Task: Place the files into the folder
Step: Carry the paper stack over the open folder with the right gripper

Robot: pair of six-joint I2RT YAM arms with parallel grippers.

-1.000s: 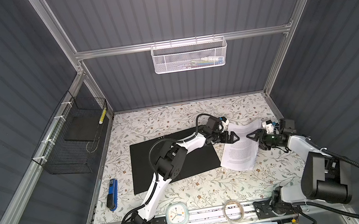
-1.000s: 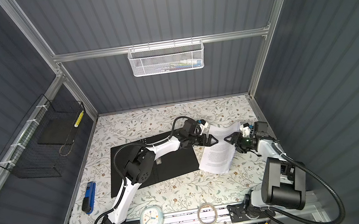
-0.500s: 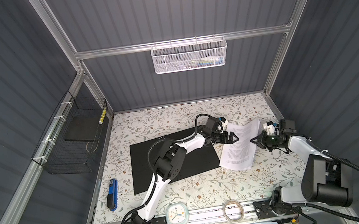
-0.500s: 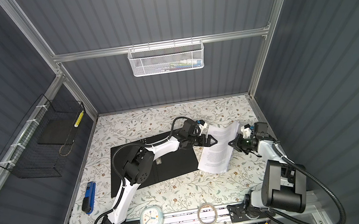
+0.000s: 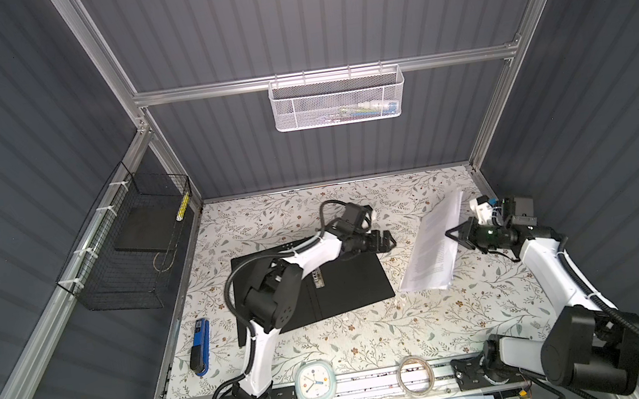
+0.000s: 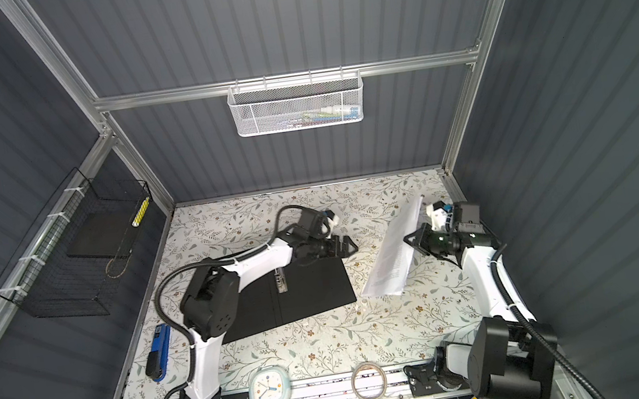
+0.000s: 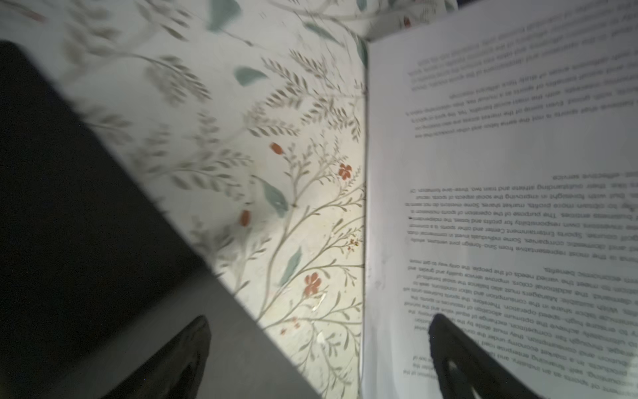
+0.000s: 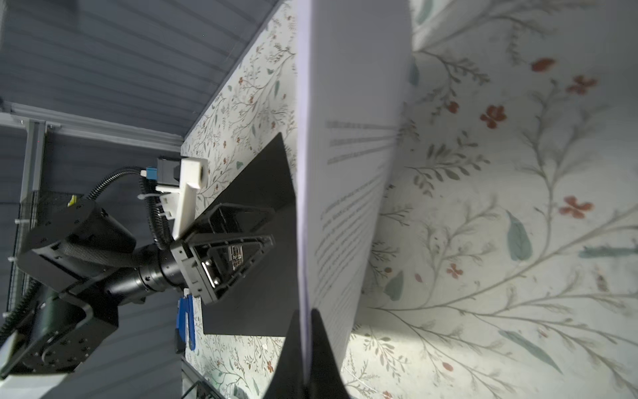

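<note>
Files (image 5: 435, 246): raised on edge beside folder (image 5: 346, 289)

Pinched along 1 long side in the fully closed right gripper (image 5: 451, 234). Tilted steeply, printed face showing from above; long axis from back-right to front-left, near end lowest, close to the table (image 5: 328, 346), just right of the open black folder. Flanked on the left by the left gripper (image 5: 388, 240), spread wide, holding nothing.

A robotics lab test cell is showing: dark grey ribbed wall panels (image 5: 327, 19) and a silver aluminium profile frame (image 5: 211, 90) are enclosing a floral-patterned tabletop (image 5: 327, 333). 2 white-and-black robot arms, left arm (image 5: 258, 355) and right arm (image 5: 550, 275), are standing on a slotted metal rail (image 5: 369, 382) at 6 o'clock; a white mesh basket (image 5: 338, 99) is hanging at 12 o'clock.
</note>
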